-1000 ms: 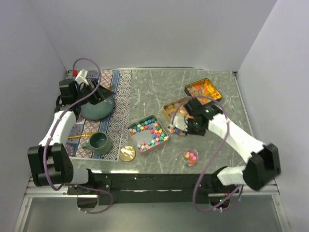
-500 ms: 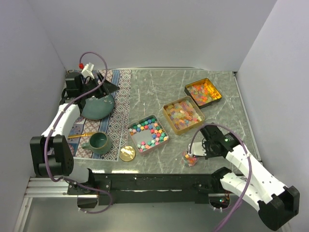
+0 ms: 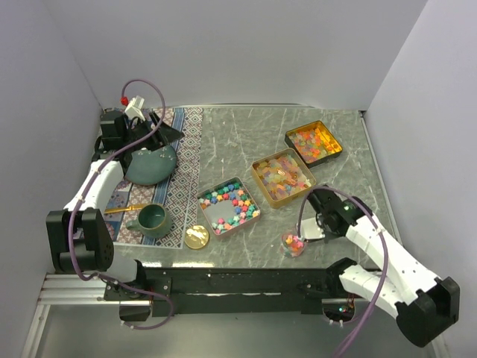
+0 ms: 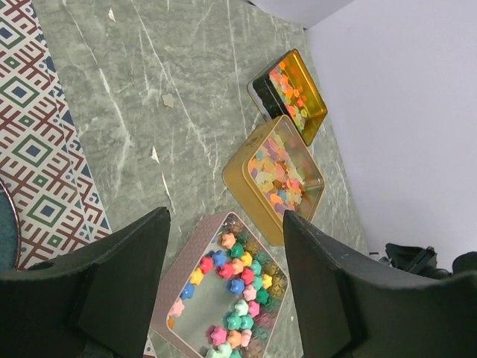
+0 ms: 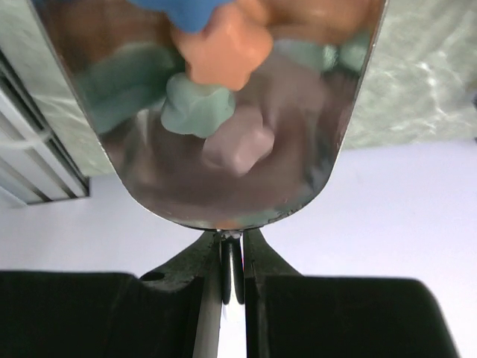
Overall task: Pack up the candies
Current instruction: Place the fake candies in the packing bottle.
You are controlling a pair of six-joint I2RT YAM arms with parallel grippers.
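Pastel star candies fill a pink tin tray (image 3: 229,206), which also shows in the left wrist view (image 4: 192,257). A gold tray (image 3: 283,177) holds gummy candies and a second gold tray (image 3: 314,142) holds orange ones. A small clear cup (image 3: 293,243) with a few candies stands near the front edge. My right gripper (image 3: 317,227) is just right of the cup, shut on a shiny metal scoop (image 5: 149,171). The scoop carries several star candies (image 5: 223,45). My left gripper (image 3: 160,134) is open and empty, raised over the patterned mat at the far left.
A teal plate (image 3: 149,164) and a teal mug (image 3: 153,218) stand on the patterned mat (image 3: 182,149). A small gold dish (image 3: 197,236) lies in front of the pink tray. White walls close in the left, back and right sides.
My right arm carried the scoop from beside the gummy tray to the clear cup at the front. My left gripper hardly moved.
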